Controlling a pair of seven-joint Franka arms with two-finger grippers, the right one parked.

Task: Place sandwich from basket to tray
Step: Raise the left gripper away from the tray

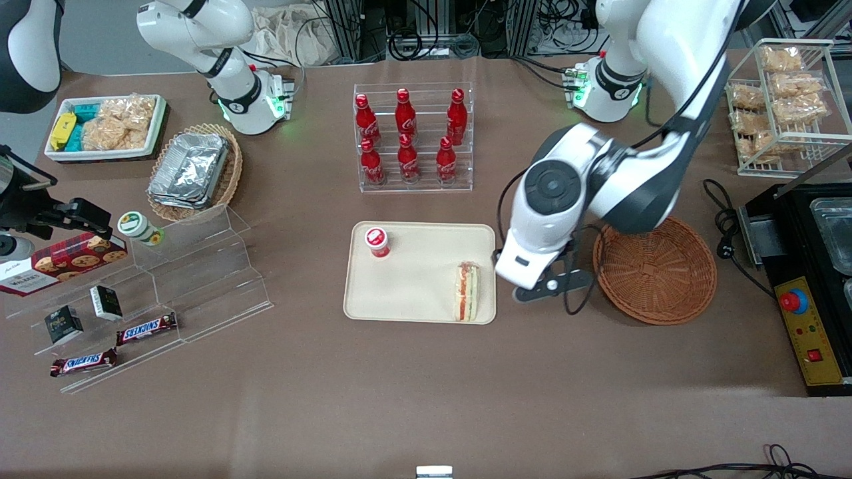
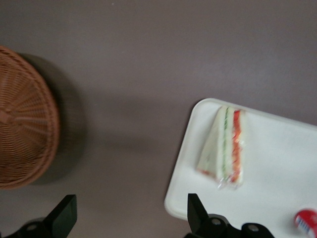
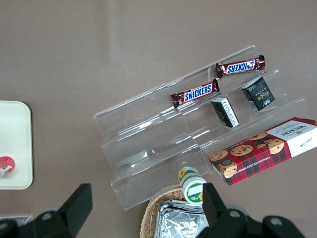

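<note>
The sandwich [image 1: 466, 291] [image 2: 225, 146] lies on the beige tray [image 1: 413, 279] [image 2: 277, 163], along the tray's edge nearest the basket, with its red, orange and green filling showing. The round reddish-brown basket [image 1: 655, 269] [image 2: 25, 119] holds nothing. My left gripper [image 1: 549, 287] [image 2: 129, 203] hangs open over bare tabletop between the tray and the basket, nothing between its fingers. One fingertip [image 2: 192, 206] sits just over the tray's corner.
A small red-capped cup [image 1: 377, 241] [image 2: 306, 223] stands on the tray. A rack of red bottles [image 1: 413, 136] stands farther from the front camera. A black appliance [image 1: 812, 286] and a cable [image 1: 722, 219] lie beside the basket, toward the working arm's end.
</note>
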